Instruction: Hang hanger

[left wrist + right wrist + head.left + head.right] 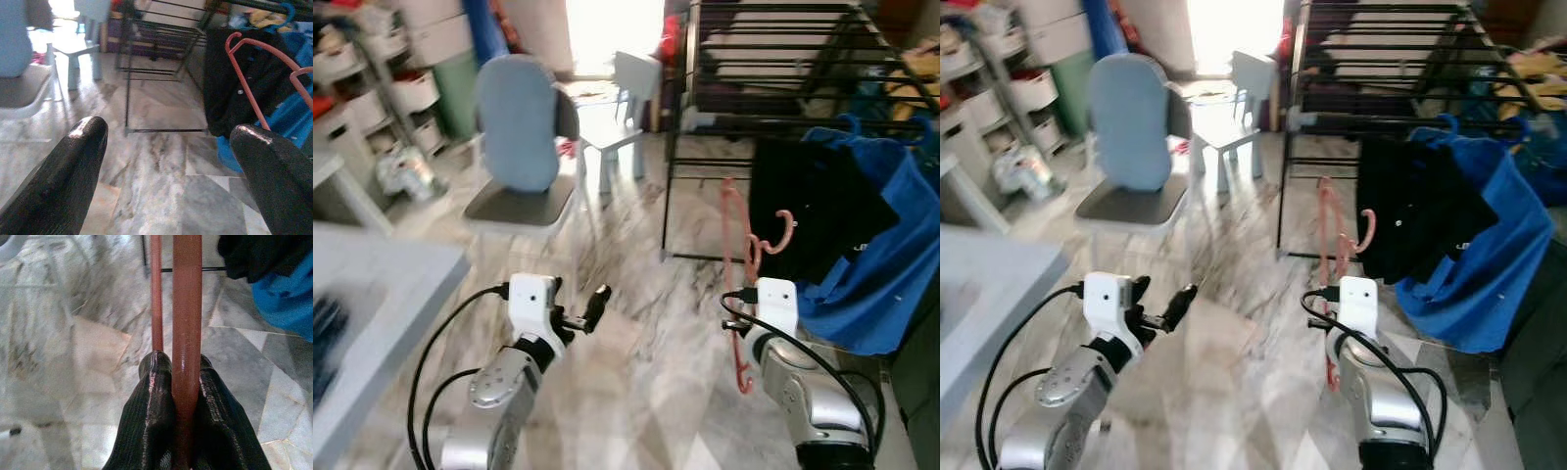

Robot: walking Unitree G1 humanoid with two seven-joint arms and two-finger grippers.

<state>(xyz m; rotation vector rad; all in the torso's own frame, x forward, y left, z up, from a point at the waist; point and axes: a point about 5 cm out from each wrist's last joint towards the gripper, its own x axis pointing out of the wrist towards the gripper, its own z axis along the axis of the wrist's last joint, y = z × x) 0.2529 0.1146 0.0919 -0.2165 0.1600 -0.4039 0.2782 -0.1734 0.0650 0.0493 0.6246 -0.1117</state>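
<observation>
The pink hanger [745,257] is standing roughly upright over the marble floor [636,372], pinched between the fingers of the right gripper [186,396] just before the black drying rack [773,88] and its blue cloth [881,264], while the left gripper [171,161] is hovering spread and empty.

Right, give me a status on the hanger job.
Done: the right gripper is shut on the red hanger, lifted off the floor. In hand: it is carried facing the black drying rack, where dark and blue clothes hang. Left: the hook is on no rail yet. The left gripper is open, holding nothing.
</observation>
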